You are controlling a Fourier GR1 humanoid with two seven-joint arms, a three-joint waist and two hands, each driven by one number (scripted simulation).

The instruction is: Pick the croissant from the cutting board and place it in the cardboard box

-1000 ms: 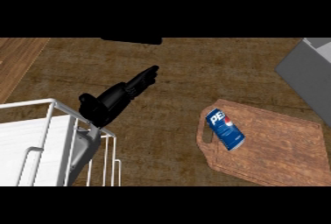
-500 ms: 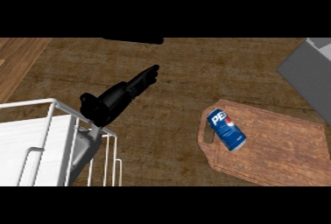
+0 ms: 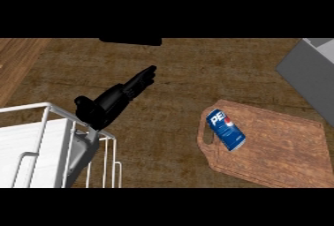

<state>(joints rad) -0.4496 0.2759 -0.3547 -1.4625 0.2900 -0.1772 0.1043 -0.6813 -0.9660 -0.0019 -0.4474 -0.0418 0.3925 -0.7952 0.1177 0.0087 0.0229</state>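
A wooden cutting board (image 3: 280, 150) lies at the right on the brown counter. On its left part lies a blue soda can (image 3: 225, 129) on its side; no croissant shows. My left hand (image 3: 111, 101) hangs over the counter at the left, fingers straight and pointing up-right, holding nothing, well left of the board. A grey box-like container (image 3: 312, 73) stands at the upper right edge; its inside is hidden. My right hand is out of sight.
A white wire rack (image 3: 46, 145) fills the lower left corner, just under my left forearm. A dark object (image 3: 130, 41) sits at the counter's far edge. A lighter wooden strip (image 3: 16, 62) runs along the left side.
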